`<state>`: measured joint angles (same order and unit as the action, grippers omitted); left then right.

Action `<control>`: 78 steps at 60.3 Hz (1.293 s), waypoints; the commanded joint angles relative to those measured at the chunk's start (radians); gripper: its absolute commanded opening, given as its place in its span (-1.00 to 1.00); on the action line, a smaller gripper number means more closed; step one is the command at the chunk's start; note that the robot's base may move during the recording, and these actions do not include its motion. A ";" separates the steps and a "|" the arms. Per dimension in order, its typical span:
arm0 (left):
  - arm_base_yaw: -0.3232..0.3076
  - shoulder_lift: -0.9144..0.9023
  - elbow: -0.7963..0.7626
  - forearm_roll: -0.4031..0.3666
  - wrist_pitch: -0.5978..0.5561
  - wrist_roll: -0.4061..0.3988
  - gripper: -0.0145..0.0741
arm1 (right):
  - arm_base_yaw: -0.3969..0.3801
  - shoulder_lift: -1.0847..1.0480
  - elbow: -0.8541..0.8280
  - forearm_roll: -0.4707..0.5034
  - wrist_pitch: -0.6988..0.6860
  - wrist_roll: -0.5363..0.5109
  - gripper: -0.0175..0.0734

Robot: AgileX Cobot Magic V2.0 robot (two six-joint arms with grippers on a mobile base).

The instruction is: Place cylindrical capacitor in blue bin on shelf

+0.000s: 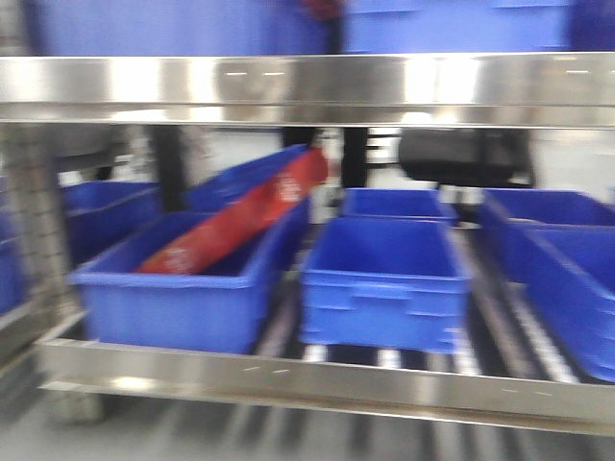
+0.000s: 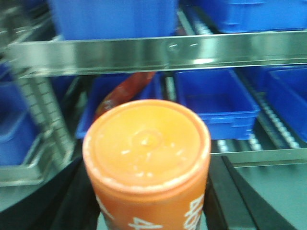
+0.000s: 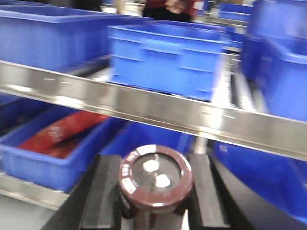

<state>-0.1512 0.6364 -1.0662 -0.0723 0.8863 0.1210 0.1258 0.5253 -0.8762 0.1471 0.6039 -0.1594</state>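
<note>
Capacitor point(image 3: 156, 175) between right gripper's point(image 3: 156, 192) jaws

Blue bins point(image 1: 382, 283) all along the shiny silver shelf point(image 1: 307, 88). A red packet point(image 1: 240, 223), white markings. Now an orange cylinder point(image 2: 146, 153), white lettering. And the capacitor point(image 3: 156, 176): maroon top, white-lettered rim, pale terminals.

White "4" on the orange cylinder point(image 2: 146, 163); print on the capacitor point(image 3: 156, 175) rim unreadable.

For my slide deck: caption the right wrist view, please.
Right gripper holds a brown cylindrical capacitor in front of the steel shelf stocked with blue bins.
</note>
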 commanded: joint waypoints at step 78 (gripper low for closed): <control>-0.007 -0.002 -0.003 0.000 -0.021 -0.001 -0.92 | 0.004 -0.001 -0.007 -0.006 -0.029 -0.004 -0.97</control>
<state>-0.1512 0.6364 -1.0662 -0.0723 0.8843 0.1210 0.1258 0.5253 -0.8762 0.1471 0.6039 -0.1594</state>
